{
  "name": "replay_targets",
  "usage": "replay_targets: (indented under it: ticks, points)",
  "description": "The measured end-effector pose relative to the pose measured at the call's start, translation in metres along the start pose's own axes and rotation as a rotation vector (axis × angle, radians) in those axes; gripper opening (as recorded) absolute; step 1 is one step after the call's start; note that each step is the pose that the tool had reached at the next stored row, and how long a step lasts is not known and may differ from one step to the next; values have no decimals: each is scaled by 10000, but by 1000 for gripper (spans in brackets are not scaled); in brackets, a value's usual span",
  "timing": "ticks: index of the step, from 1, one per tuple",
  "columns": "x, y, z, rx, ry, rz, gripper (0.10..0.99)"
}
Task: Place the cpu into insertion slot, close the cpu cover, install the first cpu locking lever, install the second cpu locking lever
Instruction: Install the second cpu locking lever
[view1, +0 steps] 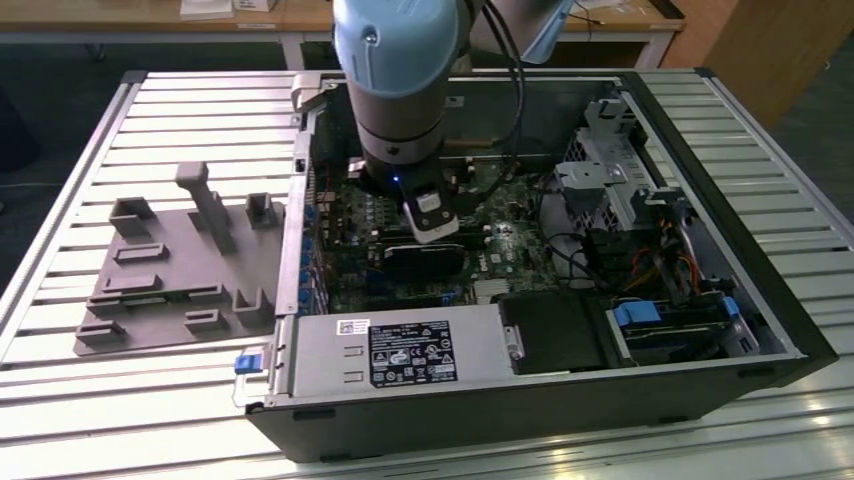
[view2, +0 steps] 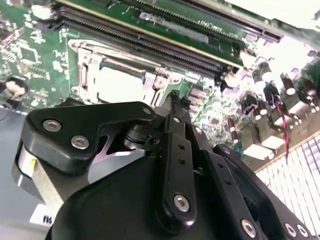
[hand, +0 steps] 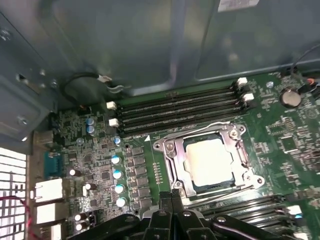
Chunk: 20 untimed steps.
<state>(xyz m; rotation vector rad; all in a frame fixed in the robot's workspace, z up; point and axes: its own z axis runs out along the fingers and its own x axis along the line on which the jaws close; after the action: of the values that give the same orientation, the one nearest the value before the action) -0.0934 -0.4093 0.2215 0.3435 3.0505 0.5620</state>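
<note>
In the first wrist view the cpu (hand: 209, 162), a pale square chip, lies flat in the insertion slot (hand: 252, 181) on the green board. The cpu cover (hand: 167, 155), a silver frame with a window, lies down around it. Thin wire levers run along the frame's edges. My gripper (hand: 172, 196) is shut with nothing seen between its fingers, and its tips sit at the socket's near corner. The second wrist view shows the gripper (view2: 175, 96) from behind, just beside the cpu (view2: 117, 85) and cover (view2: 82, 65). In the exterior view the gripper (view1: 430, 232) reaches down into the open computer case.
Long black memory slots (hand: 180, 107) run beside the socket, with a row of capacitors (hand: 117, 172) to one side. The grey case wall (hand: 150, 45) rises behind. A power supply box (view1: 387, 355) fills the case's front. A grey fixture tray (view1: 174, 270) lies at the exterior view's left.
</note>
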Motion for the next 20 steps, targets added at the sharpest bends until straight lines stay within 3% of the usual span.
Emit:
replay_targets:
  ticks: [2, 4, 9, 11, 20]
  points:
    - [1, 15, -37, 43, -10, -2, 102]
    - [2, 21, -45, 159, -40, -1, 102]
    - [-26, 39, -44, 669, -190, 76, 102]
    - [-55, 52, -39, 797, -233, 110, 102]
    - [-272, 123, -17, 973, -303, 190, 102]
